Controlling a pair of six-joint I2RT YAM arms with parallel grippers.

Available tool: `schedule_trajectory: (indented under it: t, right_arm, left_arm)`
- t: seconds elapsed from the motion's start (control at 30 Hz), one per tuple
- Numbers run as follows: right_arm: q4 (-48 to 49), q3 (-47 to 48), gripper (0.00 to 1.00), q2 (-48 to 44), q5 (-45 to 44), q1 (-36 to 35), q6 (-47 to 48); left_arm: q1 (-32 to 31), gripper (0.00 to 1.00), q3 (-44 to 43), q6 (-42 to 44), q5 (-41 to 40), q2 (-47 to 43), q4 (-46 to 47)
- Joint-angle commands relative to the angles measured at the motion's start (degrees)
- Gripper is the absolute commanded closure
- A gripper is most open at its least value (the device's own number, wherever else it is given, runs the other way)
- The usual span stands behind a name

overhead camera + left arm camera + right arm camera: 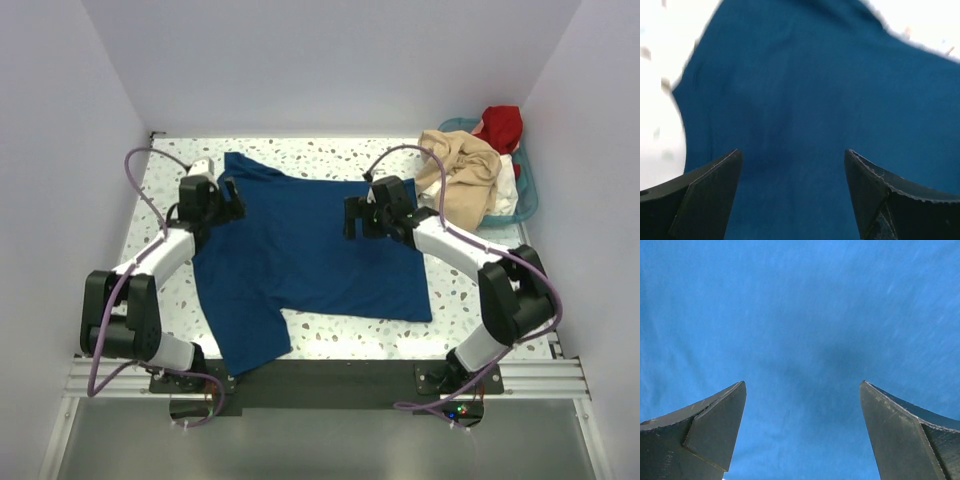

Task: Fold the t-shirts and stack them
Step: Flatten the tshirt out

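We see a speckled counter and, spread flat across its middle, the dark blue t-shirt, one sleeve reaching toward the near edge on the left. At the far right corner sits a teal basket holding a crumpled beige t-shirt, a red one behind it and a white one underneath (mostly hidden). The left claw stands wide open over the blue shirt's far left corner, gripping nothing. The right claw is likewise spread wide over the shirt's far right part, with only blue cloth showing between its fingers; we cannot tell whether either touches the fabric.
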State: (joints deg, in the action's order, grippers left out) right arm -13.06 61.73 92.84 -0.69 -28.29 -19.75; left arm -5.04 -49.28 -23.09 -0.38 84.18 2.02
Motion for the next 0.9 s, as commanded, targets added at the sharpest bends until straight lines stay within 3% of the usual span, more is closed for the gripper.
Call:
schedule_trajectory:
  t: [0.0,0.13,0.3,0.53,0.87]
  right_arm:
    - [4.0,-5.7,0.01,-4.6,-1.2,-1.3,-2.0]
    - [5.1,-9.6,0.01,-7.3,-1.5,-1.7,-2.7]
    - [6.2,-11.3,0.01,-5.5,-2.4,-1.7,-3.1]
    - [6.2,-8.0,0.01,2.4,-6.3,-1.7,-3.8]
    - [1.6,0.3,0.01,11.4,-9.7,-1.4,-3.1]
  left_arm:
    - [-0.2,0.12,8.1,-0.8,-2.1,-4.1,2.9]
    - [-0.2,0.12,13.3,-1.8,-2.4,-6.9,4.5]
    - [-0.2,0.11,14.6,-1.7,-1.6,-3.7,6.1]
    - [0.7,0.09,8.9,-0.9,-2.4,8.3,5.9]
    - [2.1,0.09,-1.6,-0.3,-0.7,18.1,3.3]
